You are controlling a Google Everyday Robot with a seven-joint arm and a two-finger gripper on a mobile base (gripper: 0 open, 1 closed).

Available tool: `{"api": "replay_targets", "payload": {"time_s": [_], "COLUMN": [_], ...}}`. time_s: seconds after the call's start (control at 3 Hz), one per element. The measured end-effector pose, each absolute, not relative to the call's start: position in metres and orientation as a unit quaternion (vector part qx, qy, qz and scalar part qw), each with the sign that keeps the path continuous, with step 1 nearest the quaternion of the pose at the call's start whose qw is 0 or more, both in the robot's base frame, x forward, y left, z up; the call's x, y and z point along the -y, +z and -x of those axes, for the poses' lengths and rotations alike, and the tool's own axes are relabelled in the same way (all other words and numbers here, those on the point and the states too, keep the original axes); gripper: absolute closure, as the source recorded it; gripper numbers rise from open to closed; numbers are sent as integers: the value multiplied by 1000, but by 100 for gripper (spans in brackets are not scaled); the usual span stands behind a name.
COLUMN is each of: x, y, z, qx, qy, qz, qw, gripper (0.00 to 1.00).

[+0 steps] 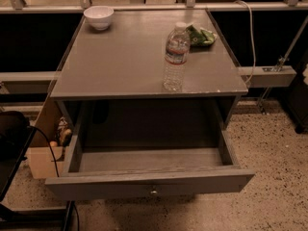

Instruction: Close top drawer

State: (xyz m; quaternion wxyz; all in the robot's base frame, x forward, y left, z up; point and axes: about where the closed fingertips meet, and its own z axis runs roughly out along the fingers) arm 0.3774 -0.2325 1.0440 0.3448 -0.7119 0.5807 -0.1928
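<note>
The wide grey wooden top drawer stands pulled far out beneath the grey surface, its small round metal knob facing the camera. The claw is out of view, so its opening cannot be told.

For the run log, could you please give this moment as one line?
drawer: open | gripper: not in view | bottle, bowl: on cabinet

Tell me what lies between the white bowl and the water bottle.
Nothing: the camera view shows only bare grey tabletop between the white bowl and the water bottle. The top drawer below is open; the gripper is not in view.
</note>
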Motion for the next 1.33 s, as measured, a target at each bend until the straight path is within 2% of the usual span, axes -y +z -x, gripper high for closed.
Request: {"api": "replay_targets", "payload": {"time_s": [0.67,1.0,1.33], "x": [218,238,230], "y": [994,939,914], "z": [-355,-351,-344], "qx": [-639,-674,-673], "qy": [-169,-153,-137], "qz": [620,563,565], "qw": [422,453,457], "gripper": [100,100,100]}}
